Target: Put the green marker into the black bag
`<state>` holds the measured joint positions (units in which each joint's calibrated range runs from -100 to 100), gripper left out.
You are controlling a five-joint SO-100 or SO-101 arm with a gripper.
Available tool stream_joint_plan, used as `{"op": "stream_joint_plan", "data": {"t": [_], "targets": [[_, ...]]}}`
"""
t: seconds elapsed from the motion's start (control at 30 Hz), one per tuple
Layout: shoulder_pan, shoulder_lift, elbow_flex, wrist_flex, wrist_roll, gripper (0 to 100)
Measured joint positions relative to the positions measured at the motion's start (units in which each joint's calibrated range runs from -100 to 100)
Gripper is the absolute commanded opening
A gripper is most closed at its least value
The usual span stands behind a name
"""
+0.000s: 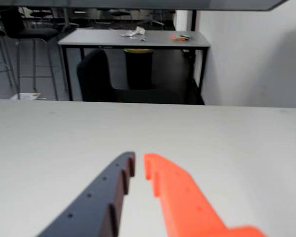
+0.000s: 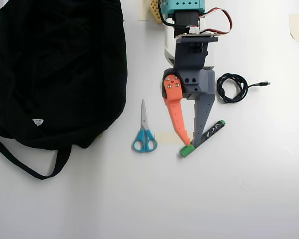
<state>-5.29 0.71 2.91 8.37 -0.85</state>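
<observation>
green marker [image 2: 203,138]: black barrel, white markings, green cap.

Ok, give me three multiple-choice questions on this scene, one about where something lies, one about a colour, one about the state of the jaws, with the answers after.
1. In the overhead view, where do the scissors lie?
A. Between the black bag and the green marker
B. Inside the bag
C. To the right of the coiled cable

2. What colour are the scissors' handles?
A. Red
B. Blue
C. Yellow

3. How does the gripper stand?
A. Shut on the marker
B. Nearly closed on nothing
C. Shut on the scissors

Answers: 1 A, they lie on the table to the right of the bag and to the left of the marker. 2 B, both loops are blue. 3 B, the wrist view shows only a narrow empty gap between the jaws.
</observation>
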Motion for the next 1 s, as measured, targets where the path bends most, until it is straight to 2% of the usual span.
{"op": "stream_joint_plan", "data": {"t": [0.47, 0.7, 1.0], "targets": [[1.5, 0.0, 0.0, 0.0, 0.2, 2], [1.2, 0.0, 5.9, 0.0, 0.2, 2], [1.1, 0.0, 4.3, 12.6, 0.2, 2]]}}
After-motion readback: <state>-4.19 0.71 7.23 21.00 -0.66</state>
